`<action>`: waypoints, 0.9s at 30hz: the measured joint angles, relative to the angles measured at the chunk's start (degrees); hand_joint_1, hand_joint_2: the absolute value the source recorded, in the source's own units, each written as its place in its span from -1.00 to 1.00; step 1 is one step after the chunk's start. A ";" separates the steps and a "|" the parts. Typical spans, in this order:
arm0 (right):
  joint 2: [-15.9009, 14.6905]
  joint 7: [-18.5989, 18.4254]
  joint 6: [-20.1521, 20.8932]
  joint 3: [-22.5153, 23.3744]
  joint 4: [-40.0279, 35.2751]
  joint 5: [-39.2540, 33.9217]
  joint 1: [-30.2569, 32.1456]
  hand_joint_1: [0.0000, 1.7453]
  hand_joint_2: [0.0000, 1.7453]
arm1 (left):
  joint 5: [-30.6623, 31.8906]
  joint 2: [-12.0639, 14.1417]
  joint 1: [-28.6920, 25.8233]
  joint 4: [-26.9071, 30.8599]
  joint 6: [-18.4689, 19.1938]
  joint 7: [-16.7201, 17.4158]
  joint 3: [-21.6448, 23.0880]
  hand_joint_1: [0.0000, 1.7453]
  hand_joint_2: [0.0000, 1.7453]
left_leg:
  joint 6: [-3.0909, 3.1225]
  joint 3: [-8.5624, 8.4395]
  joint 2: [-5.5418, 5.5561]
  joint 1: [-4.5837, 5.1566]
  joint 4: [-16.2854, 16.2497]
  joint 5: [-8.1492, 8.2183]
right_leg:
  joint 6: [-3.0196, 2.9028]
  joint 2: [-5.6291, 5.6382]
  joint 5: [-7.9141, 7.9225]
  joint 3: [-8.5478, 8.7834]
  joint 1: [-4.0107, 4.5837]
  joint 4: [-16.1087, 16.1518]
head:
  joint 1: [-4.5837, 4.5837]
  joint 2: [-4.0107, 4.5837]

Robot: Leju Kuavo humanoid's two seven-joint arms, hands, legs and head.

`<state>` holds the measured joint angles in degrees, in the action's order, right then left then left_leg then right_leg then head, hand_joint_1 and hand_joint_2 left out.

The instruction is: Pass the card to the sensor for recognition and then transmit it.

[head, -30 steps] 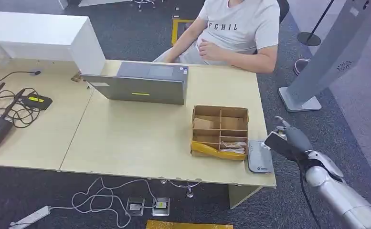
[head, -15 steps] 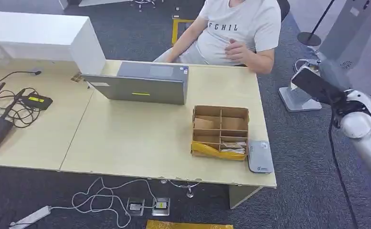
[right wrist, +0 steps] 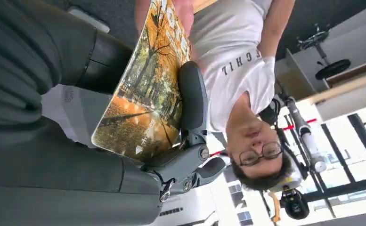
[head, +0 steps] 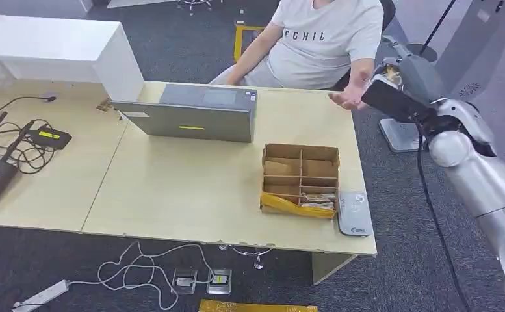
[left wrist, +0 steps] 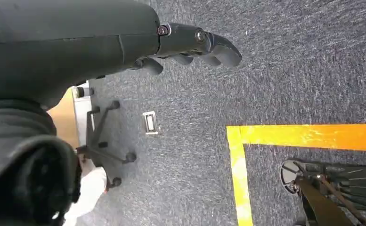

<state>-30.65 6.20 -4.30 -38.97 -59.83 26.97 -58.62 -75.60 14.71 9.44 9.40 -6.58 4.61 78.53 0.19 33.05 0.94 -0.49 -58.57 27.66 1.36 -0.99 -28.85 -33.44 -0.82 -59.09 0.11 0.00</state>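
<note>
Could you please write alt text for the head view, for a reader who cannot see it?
The robot's right hand holds a card out to a seated person's open hand beyond the table's far right corner.

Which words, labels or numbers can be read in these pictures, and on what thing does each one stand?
"FCHIL" is on the person's white T-shirt.
The print on the card in the right hand is too blurred to read.
The labels on the grey box and the marks on the sensor are too small to read.
</note>
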 joint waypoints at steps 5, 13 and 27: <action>3.66 1.16 -1.01 -1.25 4.73 1.95 -0.05 1.00 1.00 | -0.04 -0.20 0.02 0.00 -0.07 0.39 0.48 -1.00 -1.00 | 0.00 0.00 0.03 0.00 0.00 0.00 | 0.00 -0.04 0.00 0.00 0.00 0.00 | 0.02 0.00; 6.76 2.89 -2.32 -1.31 12.77 4.33 -0.48 1.00 1.00 | -0.09 -0.57 0.00 0.00 -0.09 0.79 1.47 -1.00 -1.00 | 0.00 -0.01 0.01 0.01 -0.01 0.00 | 0.00 -0.02 0.00 -0.01 0.00 0.02 | 0.02 0.00; 7.08 3.72 -3.63 -0.28 18.10 7.22 -0.18 -1.00 -1.00 | -0.09 -0.57 -0.03 0.00 0.24 0.90 1.97 -1.00 -1.00 | 0.00 -0.03 -0.01 0.01 -0.01 0.00 | 0.00 0.00 0.00 -0.04 0.00 0.02 | 0.02 0.00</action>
<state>-23.56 9.92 -7.94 -39.25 -41.72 34.18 -58.80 -75.69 14.14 9.41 9.40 -6.34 5.51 80.50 0.19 33.02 0.93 -0.49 -58.58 27.66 1.36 -0.99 -28.85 -33.49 -0.82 -59.07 0.13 0.00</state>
